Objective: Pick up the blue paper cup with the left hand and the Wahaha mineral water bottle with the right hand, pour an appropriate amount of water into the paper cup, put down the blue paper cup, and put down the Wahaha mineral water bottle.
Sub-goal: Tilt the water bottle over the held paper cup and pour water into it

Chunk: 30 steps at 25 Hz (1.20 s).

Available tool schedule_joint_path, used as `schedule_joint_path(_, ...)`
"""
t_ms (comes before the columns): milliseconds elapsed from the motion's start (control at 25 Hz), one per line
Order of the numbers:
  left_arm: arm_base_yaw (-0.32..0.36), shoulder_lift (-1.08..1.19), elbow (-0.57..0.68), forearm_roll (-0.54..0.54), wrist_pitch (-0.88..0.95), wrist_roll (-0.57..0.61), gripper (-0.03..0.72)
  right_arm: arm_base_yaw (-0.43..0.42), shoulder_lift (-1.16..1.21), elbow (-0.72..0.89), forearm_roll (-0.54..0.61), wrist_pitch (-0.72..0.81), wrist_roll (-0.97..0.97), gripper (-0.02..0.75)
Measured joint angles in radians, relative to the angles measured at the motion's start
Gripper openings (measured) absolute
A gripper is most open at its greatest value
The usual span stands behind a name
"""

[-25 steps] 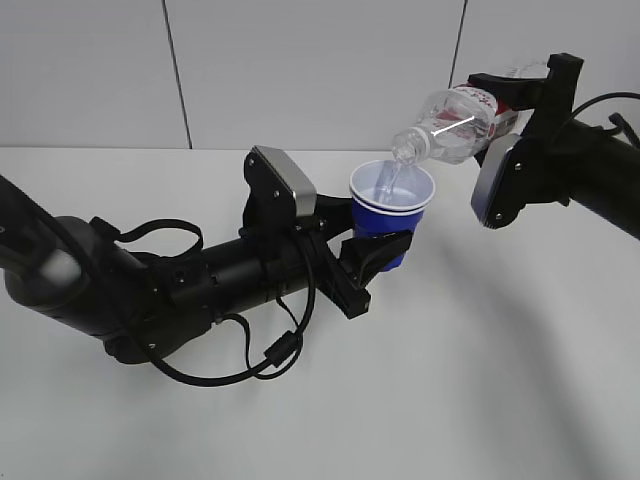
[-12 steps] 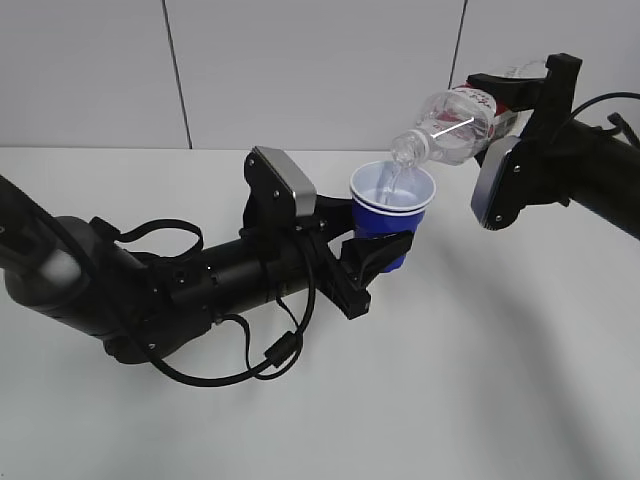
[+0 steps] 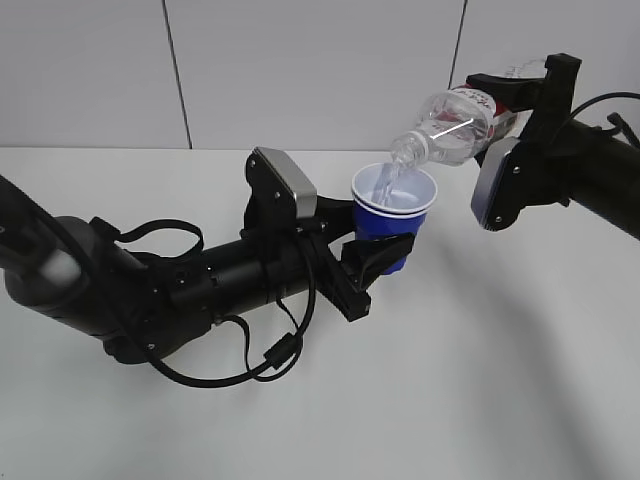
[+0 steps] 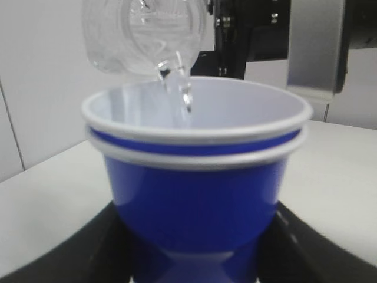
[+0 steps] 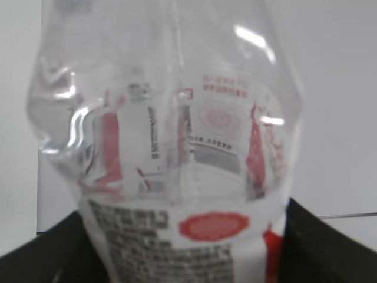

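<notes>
My left gripper [image 3: 380, 255] is shut on the blue paper cup [image 3: 390, 215] and holds it upright above the table; the cup fills the left wrist view [image 4: 194, 194], with its white doubled rim. My right gripper [image 3: 515, 105] is shut on the Wahaha mineral water bottle [image 3: 450, 125], tilted with its neck down to the left over the cup's mouth. A thin stream of water [image 4: 179, 88] runs from the neck into the cup. The bottle's red-and-white label fills the right wrist view [image 5: 194, 236].
The white table [image 3: 480, 380] lies below both arms. A pale panelled wall [image 3: 300, 70] stands behind. The left arm's black cable [image 3: 270, 355] dangles low over the table.
Hardly anything differs; the cup and bottle hold their places and water keeps running into the cup.
</notes>
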<state>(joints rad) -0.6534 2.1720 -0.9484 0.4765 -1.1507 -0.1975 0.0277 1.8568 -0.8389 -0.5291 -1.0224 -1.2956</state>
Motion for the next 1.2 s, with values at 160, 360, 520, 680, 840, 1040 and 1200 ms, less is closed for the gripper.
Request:
schedule_joint_path(160, 0.000, 0.000, 0.000, 0.004, 0.000, 0.000, 0.426, 0.000, 0.000, 0.000, 0.000, 0.000, -0.001, 0.449)
schedule_joint_path(360, 0.000, 0.000, 0.000, 0.004, 0.000, 0.000, 0.426, 0.000, 0.000, 0.000, 0.000, 0.000, -0.013, 0.449)
schedule_joint_path(520, 0.000, 0.000, 0.000, 0.004, 0.000, 0.000, 0.426, 0.000, 0.000, 0.000, 0.000, 0.000, -0.017, 0.449)
schedule_joint_path(680, 0.000, 0.000, 0.000, 0.004, 0.002, 0.000, 0.426, 0.000, 0.000, -0.001, 0.000, 0.000, -0.021, 0.449)
schedule_joint_path(840, 0.000, 0.000, 0.000, 0.004, 0.003, 0.000, 0.426, 0.000, 0.000, -0.002, 0.000, 0.000, -0.027, 0.449)
schedule_joint_path(1040, 0.000, 0.000, 0.000, 0.006, 0.003, 0.000, 0.426, 0.000, 0.000, -0.002, 0.000, 0.000, -0.042, 0.449)
schedule_joint_path(1200, 0.000, 0.000, 0.000, 0.006, 0.003, 0.000, 0.426, 0.000, 0.000, -0.002, 0.000, 0.000, -0.042, 0.449)
